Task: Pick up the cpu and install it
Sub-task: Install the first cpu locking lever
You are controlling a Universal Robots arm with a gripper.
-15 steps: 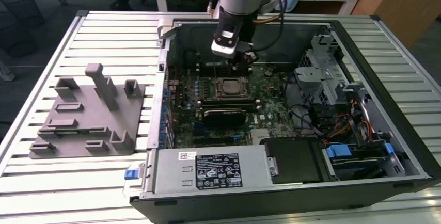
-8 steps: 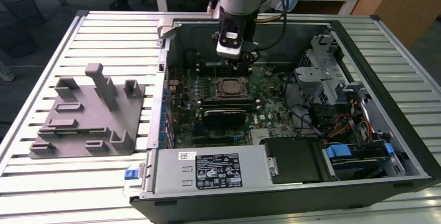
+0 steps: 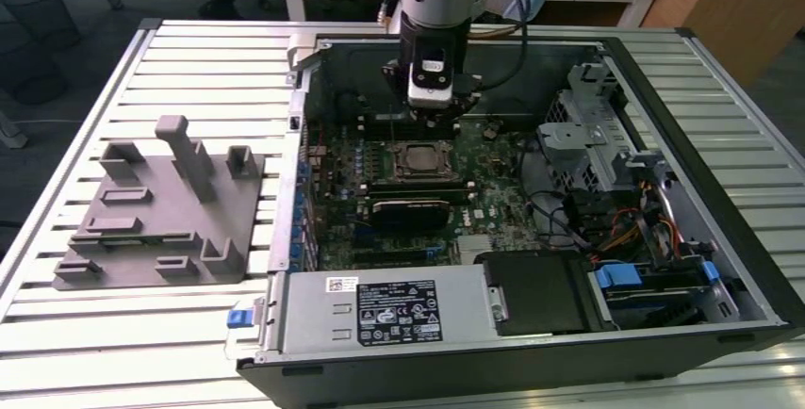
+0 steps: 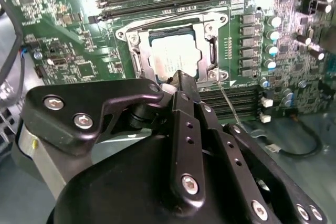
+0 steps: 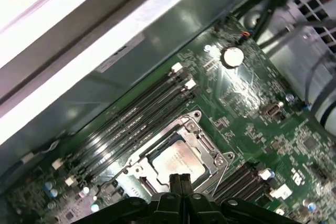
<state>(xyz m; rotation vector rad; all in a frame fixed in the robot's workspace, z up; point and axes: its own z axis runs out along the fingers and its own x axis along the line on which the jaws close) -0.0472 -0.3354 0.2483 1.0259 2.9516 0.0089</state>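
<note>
The claw (image 5: pixel 179 178) hovers just above the cpu (image 5: pixel 176 160), fingers pressed together on nothing. The chip lies flat inside the metal socket frame (image 4: pixel 135 59) on the motherboard (image 4: pixel 52 14) — seating looks done, though I cannot tell whether the frame is latched. The grey fixture block (image 3: pixel 151 211) sits well apart on the surface (image 3: pixel 188 60).
</note>
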